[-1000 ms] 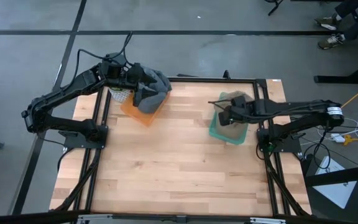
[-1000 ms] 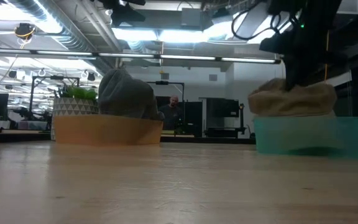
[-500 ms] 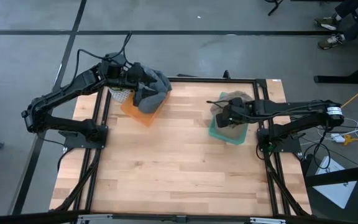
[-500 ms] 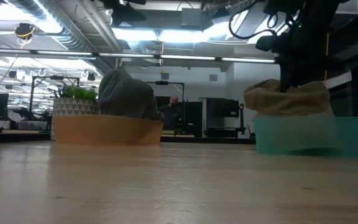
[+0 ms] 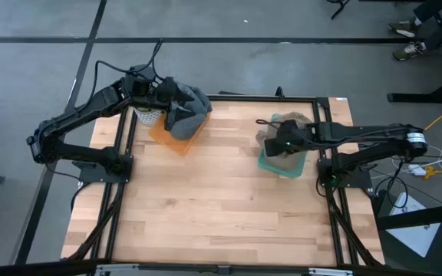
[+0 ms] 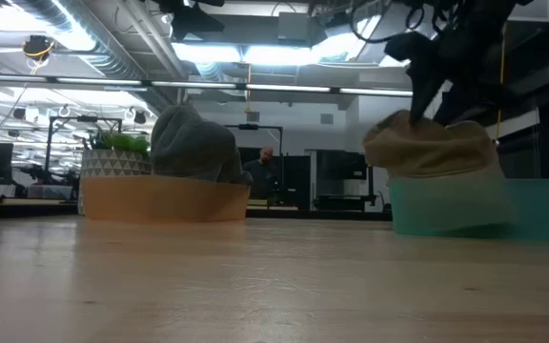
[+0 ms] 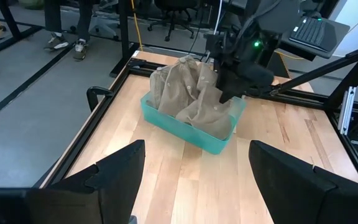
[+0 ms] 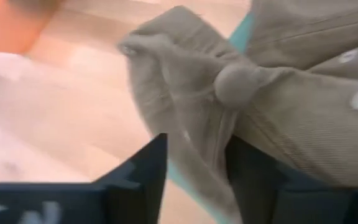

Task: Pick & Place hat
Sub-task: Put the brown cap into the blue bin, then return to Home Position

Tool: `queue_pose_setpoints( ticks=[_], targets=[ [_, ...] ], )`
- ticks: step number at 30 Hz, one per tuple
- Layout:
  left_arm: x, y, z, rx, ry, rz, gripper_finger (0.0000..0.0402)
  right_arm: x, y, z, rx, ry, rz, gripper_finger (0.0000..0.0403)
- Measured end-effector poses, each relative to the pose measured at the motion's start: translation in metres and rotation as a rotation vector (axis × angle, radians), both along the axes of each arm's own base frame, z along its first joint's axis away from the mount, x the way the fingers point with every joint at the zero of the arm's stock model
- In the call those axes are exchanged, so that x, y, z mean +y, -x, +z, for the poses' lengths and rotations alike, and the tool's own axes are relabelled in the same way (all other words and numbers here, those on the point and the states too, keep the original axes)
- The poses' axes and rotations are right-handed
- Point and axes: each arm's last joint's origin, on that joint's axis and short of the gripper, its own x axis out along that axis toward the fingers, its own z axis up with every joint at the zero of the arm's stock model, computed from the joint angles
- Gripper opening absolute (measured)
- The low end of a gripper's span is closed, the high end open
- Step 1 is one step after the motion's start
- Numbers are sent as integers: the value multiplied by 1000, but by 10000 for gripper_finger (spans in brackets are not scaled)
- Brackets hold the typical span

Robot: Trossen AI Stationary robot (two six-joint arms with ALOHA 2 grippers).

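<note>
A tan hat [image 5: 282, 129] lies crumpled in a teal bin [image 5: 272, 165] at the table's right, with one side spilling over the bin's left wall [image 6: 389, 157]. My right gripper [image 8: 194, 180] stands over it, slanting down, its fingers parted around a fold of the hat. A grey hat [image 5: 192, 107] rests in an orange bin [image 5: 167, 139] at the far left. My left gripper [image 7: 194, 180] hovers open above it with nothing between its fingers. My right gripper has a raised fold of the tan hat's crown [image 8: 197, 134] lying between its parted fingers [image 8: 138, 177], just below the top button. The fingers come from above, slanting toward the table's left. The hat rests on the teal bin, slack and heaped.
A potted plant in a white patterned pot [image 5: 148, 116] stands beside the orange bin at the far left. The wooden table's middle and near half [image 5: 213, 215] lie bare. The low view shows a person far off in the room [image 6: 267, 162].
My right gripper has tipped and turned above the teal bin, and its fingers have parted. The tan hat's upper part has shifted toward the table's left and now bulges over the bin's left wall. The bin has stayed put.
</note>
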Motion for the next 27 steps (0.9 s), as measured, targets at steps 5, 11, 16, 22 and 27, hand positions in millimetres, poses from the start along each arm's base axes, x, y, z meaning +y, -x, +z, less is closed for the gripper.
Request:
queue_pose_setpoints(
  ticks=[5, 11, 16, 22, 27],
  targets=[
    [0, 0, 0, 0, 0, 0, 283, 2, 1, 6, -67, -96, 37, 234],
    [0, 0, 0, -1, -1, 0, 283, 3, -7, 12, -189, -194, 43, 272],
    [0, 0, 1, -5, -3, 0, 283, 4, -18, 36, -411, 17, 377, 276],
    [0, 0, 1, -14, 8, 5, 283, 10, 1, 68, -605, 217, 621, 274],
    [1, -2, 5, -60, 43, 26, 283, 12, 32, 89, -690, 373, 686, 273]
  ],
)
